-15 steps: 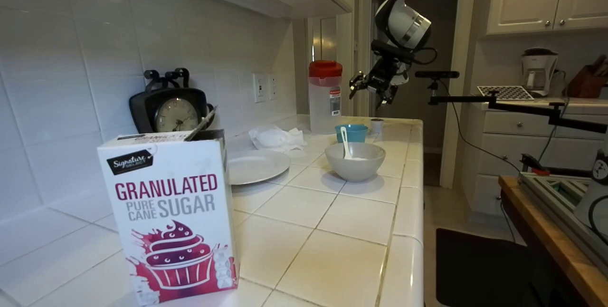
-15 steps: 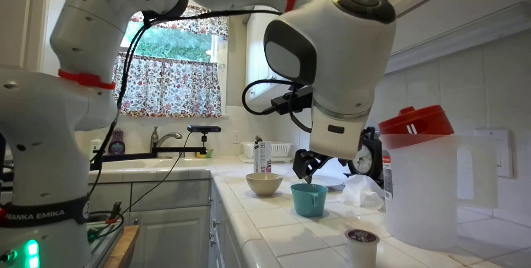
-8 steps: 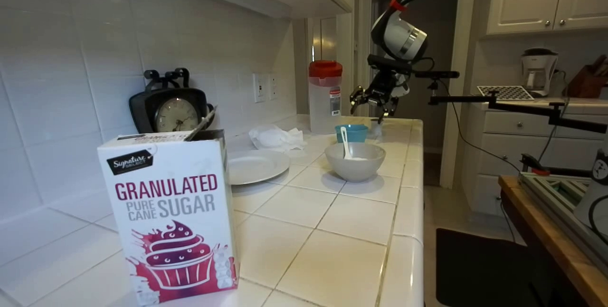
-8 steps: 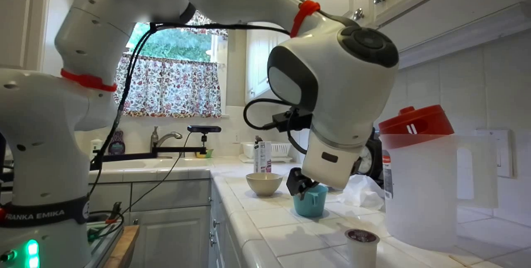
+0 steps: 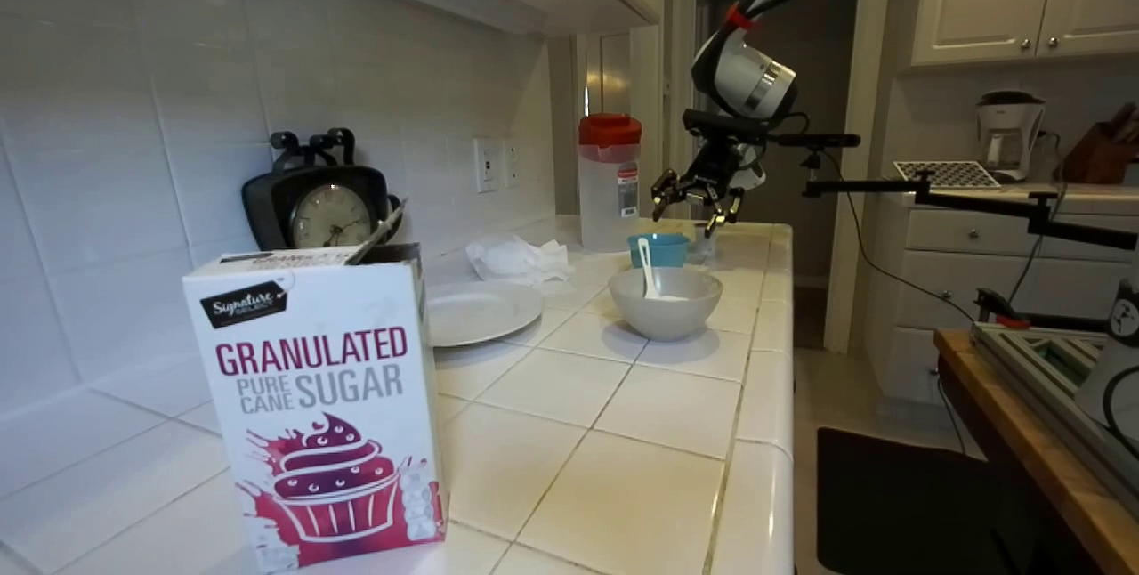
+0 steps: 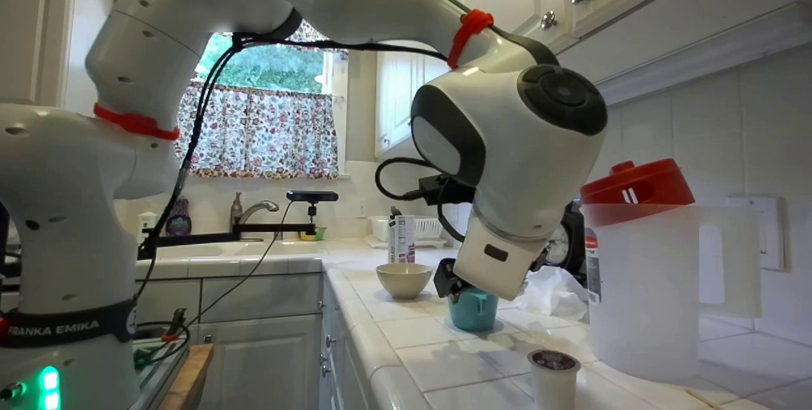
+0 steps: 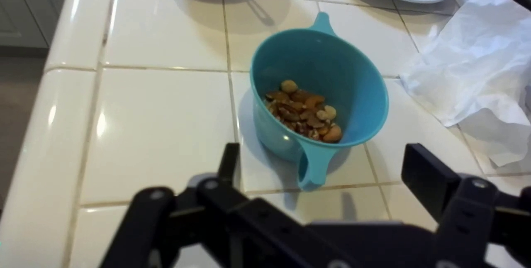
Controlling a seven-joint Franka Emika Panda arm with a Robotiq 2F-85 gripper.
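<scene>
A blue cup (image 7: 361,89) with two handles stands upright on the tiled counter and holds mixed nuts (image 7: 307,114). It shows in both exterior views (image 5: 672,250) (image 6: 474,313). My gripper (image 7: 322,149) is open and empty. Its black fingers (image 7: 229,162) stand wide apart on either side of the cup's near handle (image 7: 317,164), apart from it in the wrist view. In an exterior view the gripper (image 5: 683,221) hangs above and just beside the cup. In an exterior view the hand hides part of the cup's rim.
A grey bowl (image 5: 667,312) with a white spoon (image 5: 647,265) stands near the cup. A white plate (image 5: 485,312), crumpled paper (image 7: 477,60) and a red-lidded pitcher (image 6: 641,289) lie along the wall side. A small pod (image 6: 554,378), sugar box (image 5: 320,415) and clock (image 5: 331,217) also stand there.
My gripper has come down toward the cup, and the hand has tilted. Most of the lowering is in the first half second. The cup has not moved and the gripper stays open.
</scene>
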